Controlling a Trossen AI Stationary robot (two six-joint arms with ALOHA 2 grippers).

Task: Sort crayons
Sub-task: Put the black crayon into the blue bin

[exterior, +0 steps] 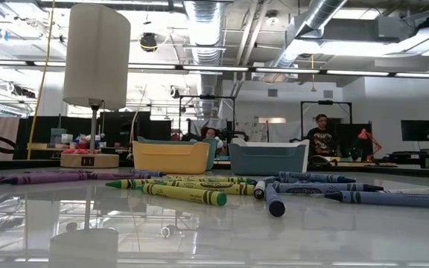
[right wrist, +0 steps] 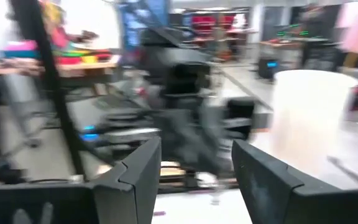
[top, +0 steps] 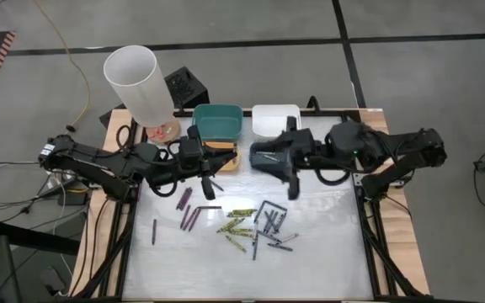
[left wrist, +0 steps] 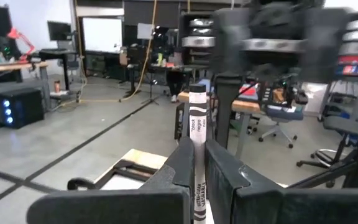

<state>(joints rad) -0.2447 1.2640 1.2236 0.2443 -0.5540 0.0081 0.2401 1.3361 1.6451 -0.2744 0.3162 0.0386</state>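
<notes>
The crayons lie loose on the white table top: purple ones (top: 189, 207), yellow-green ones (top: 237, 224) and grey and blue ones (top: 269, 222). They also show in the low view (exterior: 185, 192). My left gripper (top: 217, 162) is above the table's far middle, over a tan bin (top: 226, 158). It is shut on a black crayon (left wrist: 197, 137). My right gripper (top: 255, 157) faces it from the right, open (right wrist: 194, 180) and empty. Neither gripper shows in the low view. My left gripper pinches the black crayon's lower part (left wrist: 197, 183) between its two fingers. The fingers lie level, coming from the table's left, and the crayon stands upright across them. Its labelled upper part (left wrist: 196, 118) sticks up above the fingertips, clear of the table.
A teal bin (top: 219, 120) and a white bin (top: 274, 118) stand at the far edge, behind the tan bin (exterior: 171, 156). A lamp with a white cylinder shade (top: 140, 82) stands at the far left. One purple crayon (top: 153, 231) lies apart at the left. People sit in the room behind.
</notes>
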